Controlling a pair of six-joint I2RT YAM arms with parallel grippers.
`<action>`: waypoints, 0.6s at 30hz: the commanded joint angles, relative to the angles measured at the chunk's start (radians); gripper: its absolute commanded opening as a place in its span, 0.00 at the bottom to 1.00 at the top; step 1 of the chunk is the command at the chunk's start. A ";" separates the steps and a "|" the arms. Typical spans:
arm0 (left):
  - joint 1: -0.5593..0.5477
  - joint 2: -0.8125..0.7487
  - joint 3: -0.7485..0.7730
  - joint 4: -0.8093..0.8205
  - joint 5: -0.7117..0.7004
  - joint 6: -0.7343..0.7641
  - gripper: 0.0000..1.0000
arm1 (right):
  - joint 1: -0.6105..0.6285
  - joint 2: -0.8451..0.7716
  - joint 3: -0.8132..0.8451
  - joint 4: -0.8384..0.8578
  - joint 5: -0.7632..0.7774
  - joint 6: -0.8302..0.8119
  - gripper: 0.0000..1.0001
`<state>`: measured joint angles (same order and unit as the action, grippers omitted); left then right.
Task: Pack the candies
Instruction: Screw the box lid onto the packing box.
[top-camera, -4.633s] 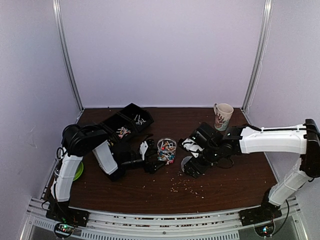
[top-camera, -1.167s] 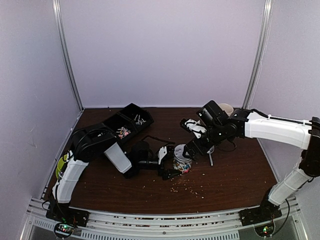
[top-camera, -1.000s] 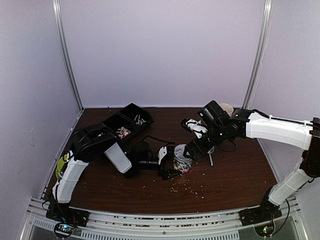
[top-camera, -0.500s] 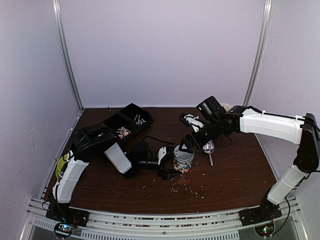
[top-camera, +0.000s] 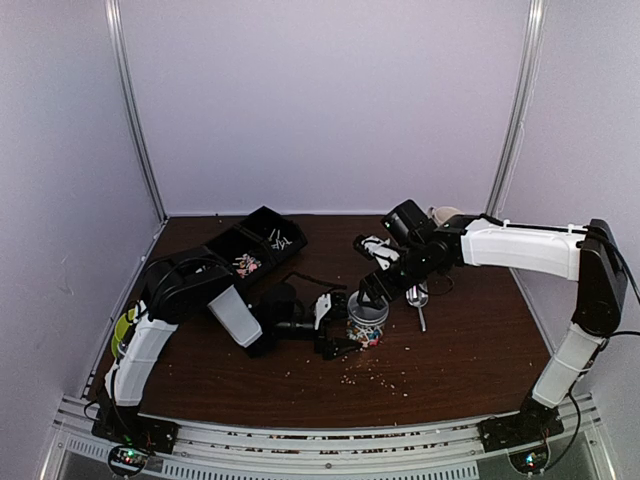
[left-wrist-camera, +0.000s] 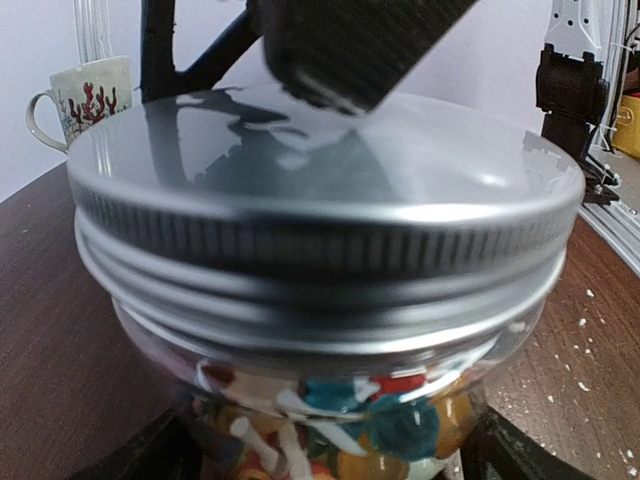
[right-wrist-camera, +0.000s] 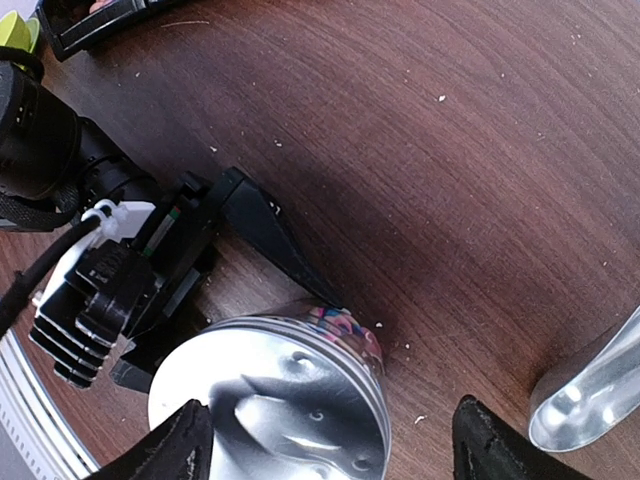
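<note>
The candies are sitting inside the upright jar, which your left gripper is clamping at its base. Your right gripper is hanging straight above the lid, jaws spread wide around it, gripping nothing.

candies mixed colours, heaped in clear jar, silver lid on, upright mid bench; few more in black tray, far-left corner.
</note>
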<state>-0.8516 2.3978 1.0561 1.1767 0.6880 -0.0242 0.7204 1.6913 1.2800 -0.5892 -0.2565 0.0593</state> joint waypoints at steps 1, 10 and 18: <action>0.008 0.030 -0.007 0.004 0.022 -0.009 0.91 | -0.002 0.002 -0.019 0.012 0.024 0.006 0.82; 0.008 0.027 0.022 -0.058 -0.002 -0.007 0.91 | -0.003 0.034 -0.029 0.011 0.019 0.000 0.76; 0.006 0.026 0.035 -0.087 -0.009 -0.002 0.89 | -0.002 -0.002 -0.025 0.031 -0.009 0.001 0.75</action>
<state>-0.8509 2.3978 1.0752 1.1435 0.6884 -0.0261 0.7204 1.7000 1.2686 -0.5591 -0.2615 0.0586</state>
